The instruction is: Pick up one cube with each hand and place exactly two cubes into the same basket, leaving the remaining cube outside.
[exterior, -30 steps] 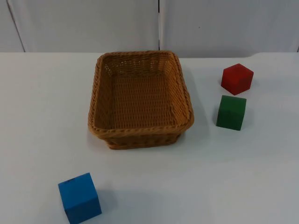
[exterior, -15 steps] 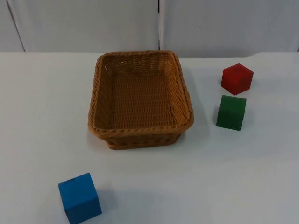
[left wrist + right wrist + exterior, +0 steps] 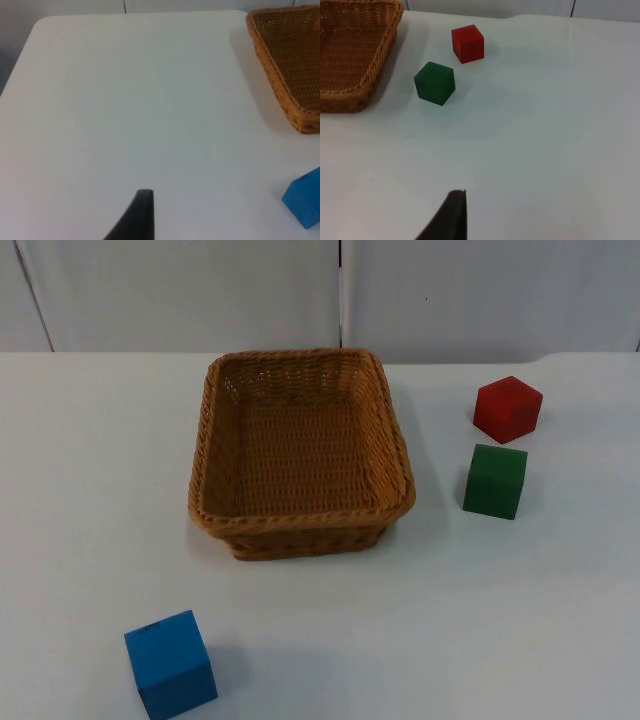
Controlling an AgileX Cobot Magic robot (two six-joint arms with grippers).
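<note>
Three cubes on desk outside empty basket: blue cube near front, red cube beside green cube; both claws open; nothing grasped; next, reaches toward blue and green.

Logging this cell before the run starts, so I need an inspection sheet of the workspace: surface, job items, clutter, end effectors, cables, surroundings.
Surface: white table, no marks seen.
Basket: wicker basket at the middle, upright, nothing in it.
Blue cube: blue cube on the table at the near left, apart from the basket.
Red cube: red cube to the basket's right, far side.
Green cube: green cube just nearer than the red one, a small gap between them.
Clutter: nothing seen.
Left end effector: one fingertip above bare table, touching nothing.
Right end effector: one fingertip above bare table, short of the green cube.
Cables: nothing seen.
Surroundings: grey partition wall behind the table.
</note>
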